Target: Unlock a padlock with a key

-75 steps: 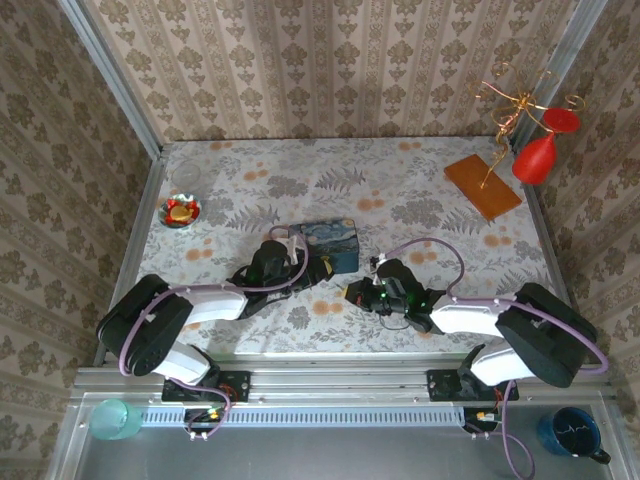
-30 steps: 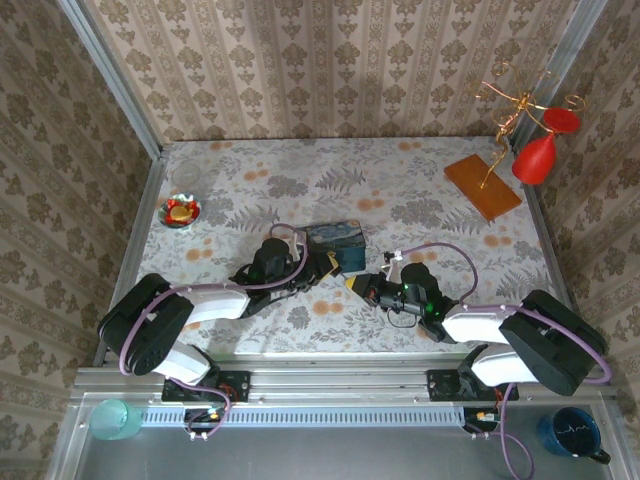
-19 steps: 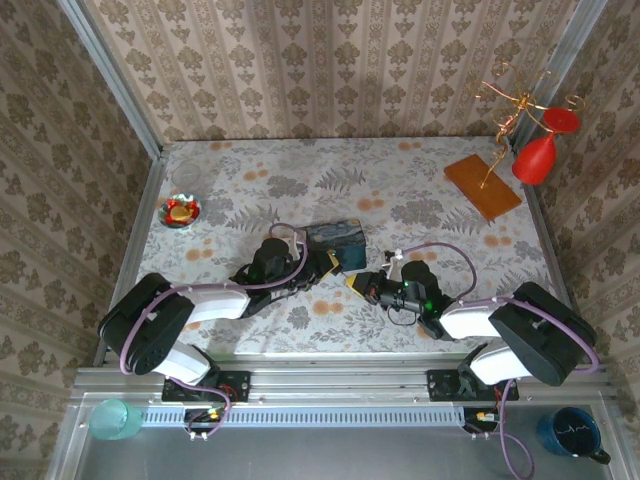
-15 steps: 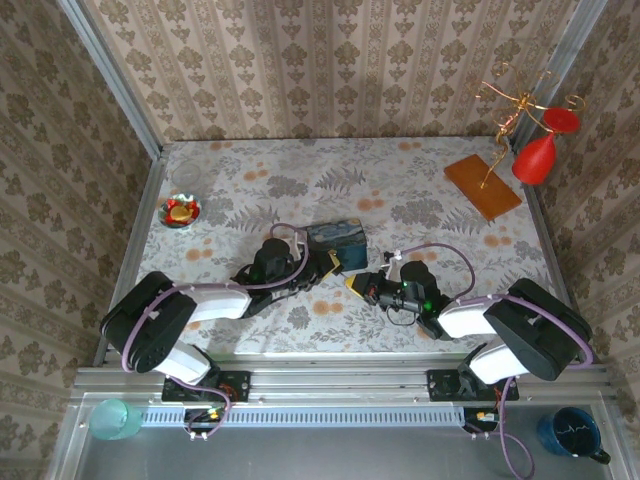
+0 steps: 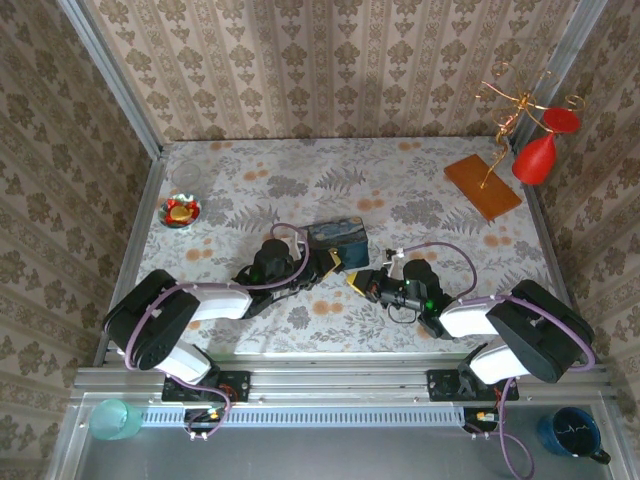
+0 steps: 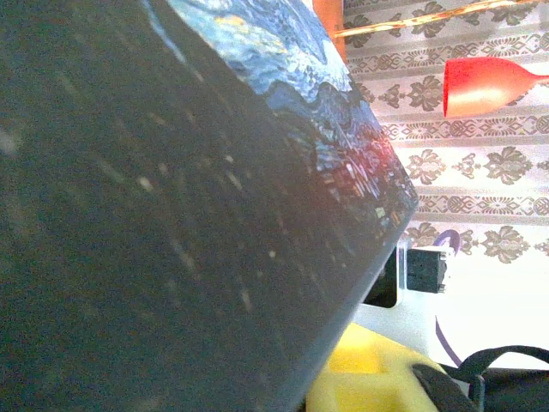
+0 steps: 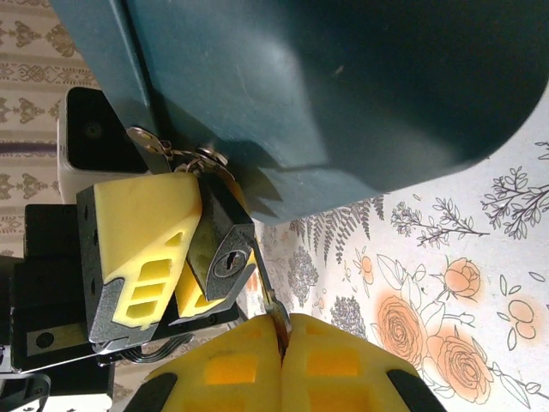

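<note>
Right wrist view: right jaws pinch a key, its blade just beside the padlock; left jaws pinch that padlock beside a blue box.

Beside the blue box, whose painted shell looks smooth with a soft sheen, the padlock is dull dark metal with a brighter keyhole ring. The key is thin bare metal. The left gripper and right gripper have matt yellow plastic pads. The tablecloth under the box is matt and flower-printed.
</note>
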### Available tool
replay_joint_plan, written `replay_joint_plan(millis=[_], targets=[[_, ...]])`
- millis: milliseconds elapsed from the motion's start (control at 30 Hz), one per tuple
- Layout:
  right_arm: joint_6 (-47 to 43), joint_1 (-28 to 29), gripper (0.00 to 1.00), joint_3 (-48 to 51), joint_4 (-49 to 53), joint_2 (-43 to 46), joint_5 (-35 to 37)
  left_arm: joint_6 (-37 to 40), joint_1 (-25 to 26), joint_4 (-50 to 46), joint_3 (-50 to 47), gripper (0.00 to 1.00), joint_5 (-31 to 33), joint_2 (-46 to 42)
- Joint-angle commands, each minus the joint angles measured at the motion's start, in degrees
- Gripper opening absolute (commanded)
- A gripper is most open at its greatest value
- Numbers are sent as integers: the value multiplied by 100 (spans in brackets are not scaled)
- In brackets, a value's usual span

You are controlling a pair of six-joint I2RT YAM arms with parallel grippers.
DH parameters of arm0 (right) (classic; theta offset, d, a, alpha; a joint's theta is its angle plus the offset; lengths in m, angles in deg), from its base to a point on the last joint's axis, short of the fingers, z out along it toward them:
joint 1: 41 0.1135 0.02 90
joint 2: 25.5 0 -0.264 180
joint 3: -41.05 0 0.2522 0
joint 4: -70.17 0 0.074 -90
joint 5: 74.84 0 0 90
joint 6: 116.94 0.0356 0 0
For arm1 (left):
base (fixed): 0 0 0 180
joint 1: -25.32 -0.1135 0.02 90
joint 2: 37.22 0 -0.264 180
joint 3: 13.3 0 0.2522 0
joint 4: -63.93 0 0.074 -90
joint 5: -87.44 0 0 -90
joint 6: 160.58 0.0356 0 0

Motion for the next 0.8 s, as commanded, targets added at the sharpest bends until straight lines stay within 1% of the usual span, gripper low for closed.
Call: replay_joint_plan(millis=[0,33,267,767], targets=[[-87,-40,0,11,-57,120,-75,-30,11,570,-41,0,-49,21],[-95,-40,0,13,-36,312,-67,-30,13,561,-41,0,-48,29],[-131,-49,0,9,138,505,-60,-4,19,569,-33,0,-49,49],[-175,-41,0,44,308,687,-48,-49,20,677,-39,0,12,173]])
